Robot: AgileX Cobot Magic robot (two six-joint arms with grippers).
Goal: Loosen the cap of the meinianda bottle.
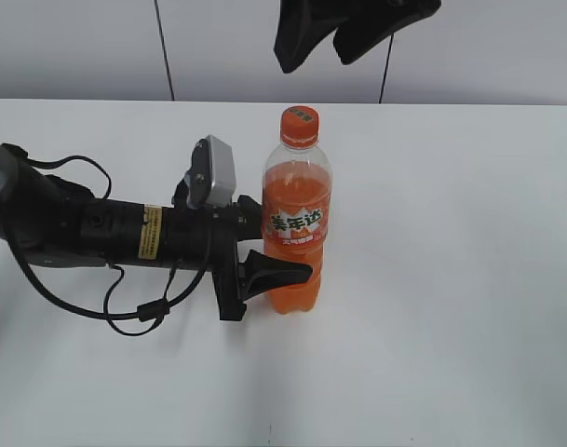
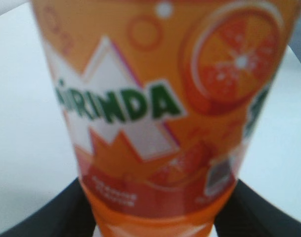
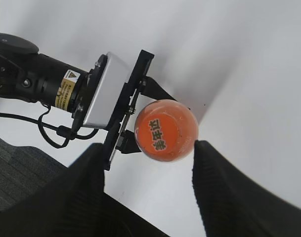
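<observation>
On the white table point(image 1: 469, 279), the left gripper point(image 1: 278, 244) is clamped round the meinianda bottle point(image 1: 296, 228); right gripper point(image 1: 344, 37) hangs spread apart, above the cap point(image 1: 300, 125), not touching.

Orange cap point(image 1: 300, 122); orange-labelled bottle point(image 1: 296, 223); black tool point(image 1: 264, 251).

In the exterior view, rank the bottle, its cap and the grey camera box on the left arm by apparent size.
1. meinianda bottle, tallest by far.
2. grey camera box.
3. cap, smallest.
</observation>
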